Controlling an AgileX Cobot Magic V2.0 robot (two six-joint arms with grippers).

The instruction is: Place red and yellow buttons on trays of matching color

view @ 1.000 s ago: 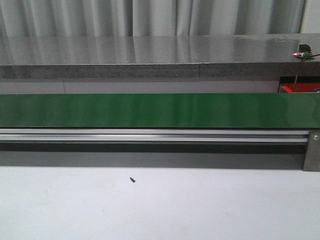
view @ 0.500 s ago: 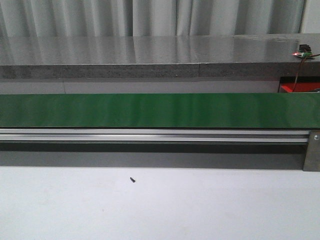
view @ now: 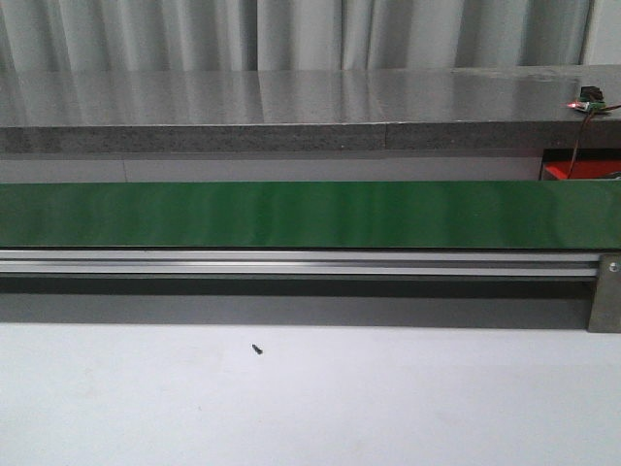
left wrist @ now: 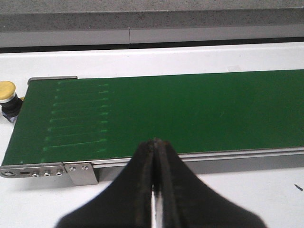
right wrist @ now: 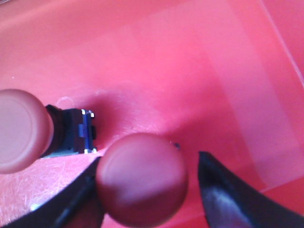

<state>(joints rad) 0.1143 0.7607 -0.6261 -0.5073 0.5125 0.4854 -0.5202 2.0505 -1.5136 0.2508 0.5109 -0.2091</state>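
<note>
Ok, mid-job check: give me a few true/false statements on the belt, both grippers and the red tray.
1. The green conveyor belt has a yellow button riding on it. False: the belt is bare in the front and left wrist views; a yellow button sits off its end.
2. The left gripper is shut and holds nothing. True.
3. The right gripper is over the red tray. True.
4. Only one red button lies in that tray. False: two show, a red button at the fingers and a second red button beside it.
5. The right gripper's fingers are pressed together. False: they stand apart around the button.
</note>
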